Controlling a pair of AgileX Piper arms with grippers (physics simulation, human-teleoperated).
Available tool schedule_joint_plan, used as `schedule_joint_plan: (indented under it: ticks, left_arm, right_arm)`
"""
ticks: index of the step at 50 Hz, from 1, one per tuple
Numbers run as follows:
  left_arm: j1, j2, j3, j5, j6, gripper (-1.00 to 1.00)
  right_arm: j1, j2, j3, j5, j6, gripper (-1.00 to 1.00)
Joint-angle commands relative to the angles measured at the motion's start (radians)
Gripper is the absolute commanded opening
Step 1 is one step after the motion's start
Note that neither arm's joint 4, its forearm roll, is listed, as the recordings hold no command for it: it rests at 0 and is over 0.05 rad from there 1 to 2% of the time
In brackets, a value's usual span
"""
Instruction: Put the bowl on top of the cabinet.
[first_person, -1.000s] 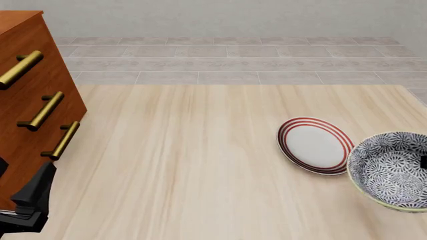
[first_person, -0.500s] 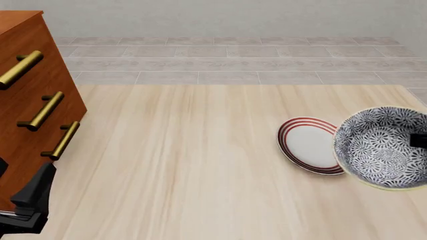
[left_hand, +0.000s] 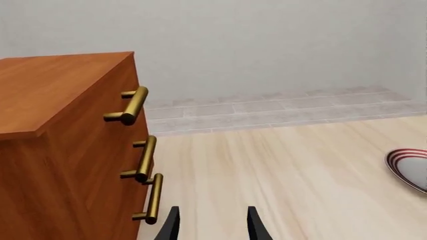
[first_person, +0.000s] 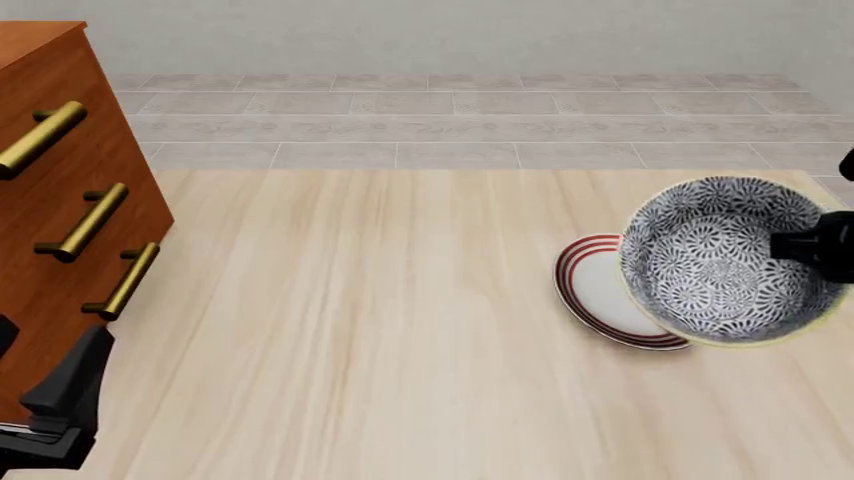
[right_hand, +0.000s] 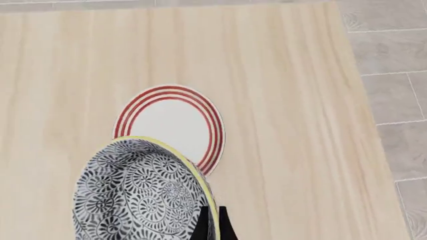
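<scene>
My worry from here is the grip: the right gripper (right_hand: 212, 226) is clamped on the bowl (first_person: 727, 260) by a thin pinch on its rim alone, so the bowl's weight hangs off to one side, and a quick swing toward the cabinet (first_person: 60, 200) could make it pivot or slip out and drop onto the plate (first_person: 601, 295) beneath it. The cabinet top also sits high, so if I carry too low the bowl's wall could hit the cabinet's edge or one of the handles (first_person: 83, 222). The bowl is lifted off the table (first_person: 374, 330), tilted, overlapping the plate's side farthest from the cabinet, well apart from the cabinet. Relative to the gripper, the bowl lies on the cabinet-facing side, its rim pinched between the two fingers with one inside and one outside. The left gripper (left_hand: 210, 225) has its fingers apart, holding nothing, just beside the cabinet's front, near the lowest handle.
</scene>
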Motion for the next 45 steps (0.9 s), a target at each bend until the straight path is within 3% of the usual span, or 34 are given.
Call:
schedule_joint_plan:
  ticks: [1, 45]
  left_arm:
    - [-0.003, 0.004, 0.0, -0.002, -0.002, 1.0]
    - [-0.004, 0.001, 0.0, 0.0, -0.002, 1.0]
  right_arm:
    - [0.074, 0.03, -0.017, -0.029, 0.017, -1.0]
    - [0.365, 0.166, -0.137, -0.111, 0.094, -1.0]
